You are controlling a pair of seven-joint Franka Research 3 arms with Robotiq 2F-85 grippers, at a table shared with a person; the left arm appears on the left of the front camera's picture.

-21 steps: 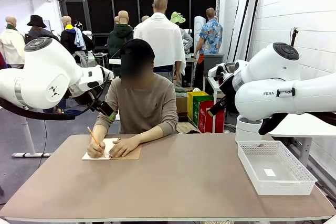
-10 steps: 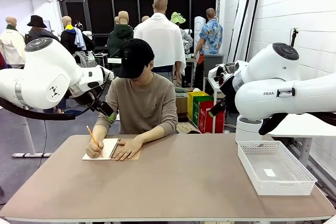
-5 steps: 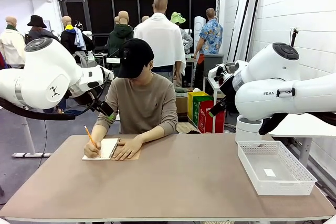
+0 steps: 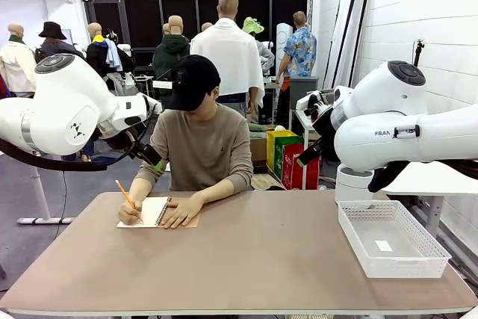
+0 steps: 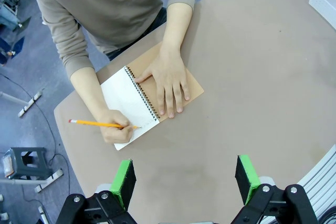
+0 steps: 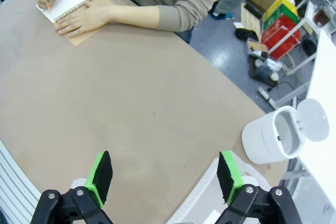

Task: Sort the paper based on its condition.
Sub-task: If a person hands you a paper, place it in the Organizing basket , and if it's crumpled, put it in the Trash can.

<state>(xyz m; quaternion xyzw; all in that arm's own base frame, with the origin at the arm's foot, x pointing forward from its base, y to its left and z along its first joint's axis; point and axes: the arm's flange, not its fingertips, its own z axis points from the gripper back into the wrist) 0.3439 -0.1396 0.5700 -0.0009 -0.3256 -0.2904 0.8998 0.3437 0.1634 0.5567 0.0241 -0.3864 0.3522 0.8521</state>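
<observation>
Front view: a person sits at the far side of the tan oval table (image 4: pixel 261 259), bent over a spiral-bound notebook with a brown kraft cover (image 4: pixel 190 220). It lies at the far left part of the table. The thin white sheet of paper (image 4: pixel 151 211) is the open page, bound in the spiral, flat.
- One hand (image 4: pixel 131 213) holds a yellow pencil (image 4: pixel 125 196) with its tip on the sheet.
- The other hand (image 4: pixel 179 211) lies flat on the notebook.
- A white mesh plastic basket (image 4: pixel 366 204) sits at the table's right end, well apart from the notebook. A small white slip lies inside; I cannot tell what it is.

Left wrist view, looking down: the sheet (image 5: pixel 126 103) is closer here. The flat hand (image 5: pixel 169 85) lies mostly on the brown cover (image 5: pixel 191 85), fingers spread. The left gripper (image 5: pixel 185 179) hangs above bare table, jaws wide, nothing between.

Right wrist view: the right gripper (image 6: pixel 164 176) also has its jaws wide and empty, high over the table's middle. The notebook is far off at top left. A white round bin with its lid up (image 6: pixel 275 140) stands on the table, by its far edge.
</observation>
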